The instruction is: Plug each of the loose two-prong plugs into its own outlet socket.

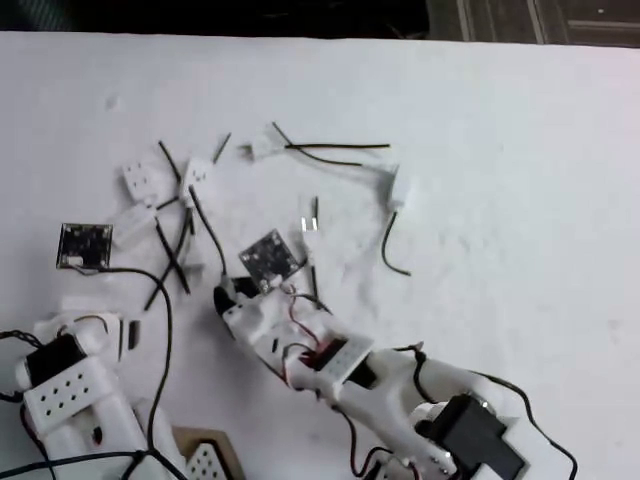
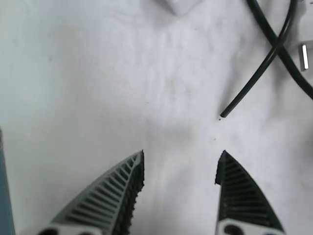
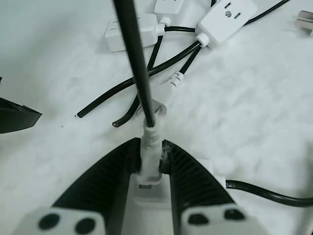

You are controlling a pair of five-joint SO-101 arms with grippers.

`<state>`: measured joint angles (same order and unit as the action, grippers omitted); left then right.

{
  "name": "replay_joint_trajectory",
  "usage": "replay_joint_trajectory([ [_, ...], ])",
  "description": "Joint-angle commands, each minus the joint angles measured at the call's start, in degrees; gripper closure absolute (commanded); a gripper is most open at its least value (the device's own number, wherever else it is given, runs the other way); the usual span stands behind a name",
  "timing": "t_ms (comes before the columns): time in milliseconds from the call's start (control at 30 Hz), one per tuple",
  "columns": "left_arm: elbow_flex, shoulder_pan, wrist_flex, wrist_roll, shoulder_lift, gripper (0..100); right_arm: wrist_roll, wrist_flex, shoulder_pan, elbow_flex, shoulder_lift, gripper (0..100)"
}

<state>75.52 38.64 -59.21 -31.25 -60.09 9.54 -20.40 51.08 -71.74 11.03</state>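
My right gripper point(image 3: 151, 149) is shut on a small white plug point(image 3: 149, 161) whose black cord point(image 3: 134, 54) runs away from it. In the high view this gripper point(image 1: 228, 300) sits low at the table's middle left. Just beyond it lie a white outlet socket point(image 3: 227, 17), a white plug block point(image 3: 129, 32) and a small pale plug point(image 3: 164, 100) among crossed cords. My left gripper point(image 2: 180, 169) hangs open over bare table, with a loose cord end point(image 2: 234, 105) just ahead of it. Two more corded plugs point(image 1: 265, 148) point(image 1: 398, 190) lie farther back.
Two dark square boards point(image 1: 85, 245) point(image 1: 270, 258) sit on the arms near the cords. A white socket block point(image 1: 145, 178) sits at the back left. The left arm point(image 1: 65, 385) stands at the near left corner. The table's far right is bare white cloth point(image 1: 520, 200).
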Motion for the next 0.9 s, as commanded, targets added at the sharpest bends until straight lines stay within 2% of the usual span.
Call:
replay_joint_trajectory([
  [0,-1.67,-0.57,0.70,0.79,-0.75,76,-0.62,-0.13,-1.01,0.18,1.19,98.1],
  [133,-1.67,-0.57,0.70,0.79,-0.75,76,-1.14,-0.04,-0.75,0.18,1.01,98.1],
  [333,-1.67,-0.57,0.70,0.70,-0.75,76,-6.68,0.13,-0.31,0.09,1.01,98.1],
  [600,-1.67,-0.57,0.70,0.70,-0.75,76,-6.07,6.46,0.57,0.26,1.45,98.1],
  [733,-1.67,-0.57,0.70,0.70,-0.75,76,-0.88,6.55,0.57,0.53,1.45,98.1],
  [867,-1.67,-0.57,0.70,0.70,-0.75,76,-0.44,9.01,0.57,0.62,1.45,98.1],
])
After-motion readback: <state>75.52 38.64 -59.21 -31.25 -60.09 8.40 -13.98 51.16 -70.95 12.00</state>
